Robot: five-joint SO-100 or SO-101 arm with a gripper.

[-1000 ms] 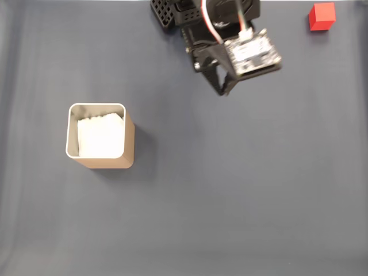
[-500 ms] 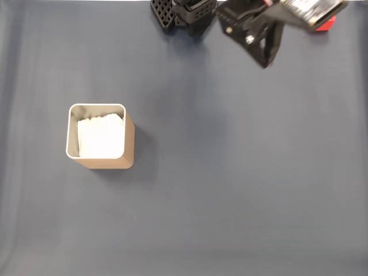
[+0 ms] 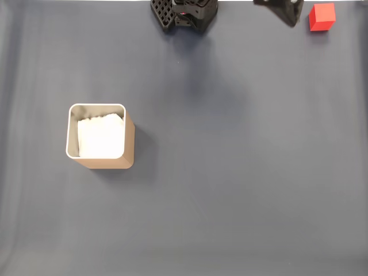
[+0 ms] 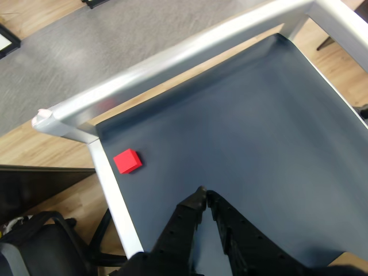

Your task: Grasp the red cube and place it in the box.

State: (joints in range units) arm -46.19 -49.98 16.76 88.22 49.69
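Since swinging aside, hand [image 4: 202, 194] uncovers red cube [image 3: 321, 16], jaws together.

The small matte red cube [image 4: 127, 161] sits on a smooth matte dark blue-grey mat [image 4: 241, 126] beside its brushed silver metal frame [image 4: 172, 57], near the black plastic gripper [image 4: 203, 193], wood-look floor [image 4: 40, 144] beyond.

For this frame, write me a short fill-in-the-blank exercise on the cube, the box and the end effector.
1. The red cube lies on the dark mat and is ____ by the end effector.
2. In the wrist view the end effector's fingertips are ____.
3. In the fixed view the box stands far to the ____ of the red cube.
4. The box has a ____ lining.

Missing words: untouched; together; left; white
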